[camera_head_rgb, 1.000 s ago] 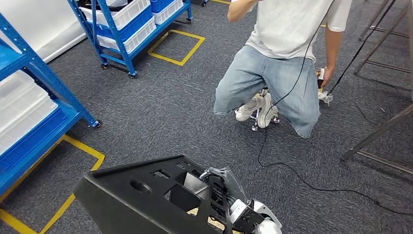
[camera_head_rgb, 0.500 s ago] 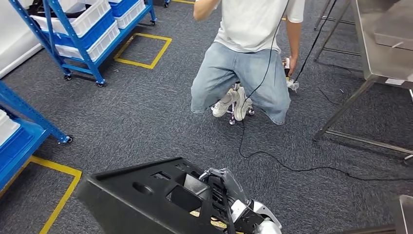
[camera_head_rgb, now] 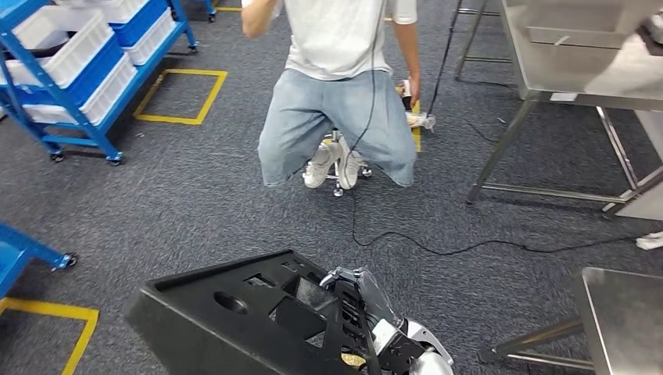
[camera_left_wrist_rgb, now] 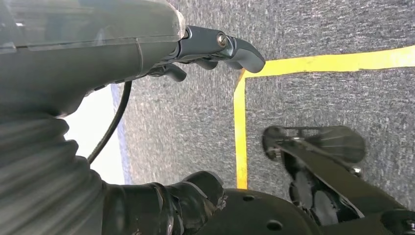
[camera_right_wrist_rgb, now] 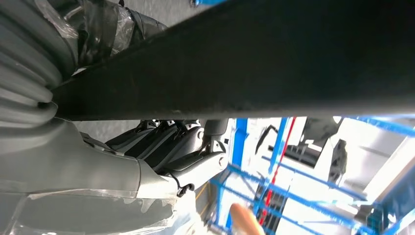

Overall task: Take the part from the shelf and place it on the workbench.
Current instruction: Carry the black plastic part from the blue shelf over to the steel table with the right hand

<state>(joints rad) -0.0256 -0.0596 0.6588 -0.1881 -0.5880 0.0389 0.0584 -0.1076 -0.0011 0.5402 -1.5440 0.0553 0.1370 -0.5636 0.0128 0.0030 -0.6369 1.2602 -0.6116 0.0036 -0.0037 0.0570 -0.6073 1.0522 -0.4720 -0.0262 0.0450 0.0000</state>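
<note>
Part (camera_head_rgb: 234, 320), a big black moulded panel with cut-outs, sits low in my head view, carried in front of the robot's body above the grey carpet, with the right robot hand (camera_head_rgb: 367, 312) gripping its near right edge through one of the openings. A person (camera_head_rgb: 336, 86) sits on a stool directly ahead, a black cable (camera_head_rgb: 438, 248) trailing across the floor, and the steel worktop (camera_head_rgb: 578, 62) stands off to the upper right, well apart from the load. From the left wrist, I see the left robot hand (camera_left_wrist_rgb: 195, 54) with fingers curled in and nothing between them, hanging above the carpet and a yellow floor line (camera_left_wrist_rgb: 240, 132); it holds nothing. From the right wrist, the part's dark edge (camera_right_wrist_rgb: 244, 54) runs across the robot hand's fingers (camera_right_wrist_rgb: 171, 147), which wrap under it. My worry: one hand on so wide a panel may let it swing or slip, and walking on could snag the cable or crowd the person.
</note>
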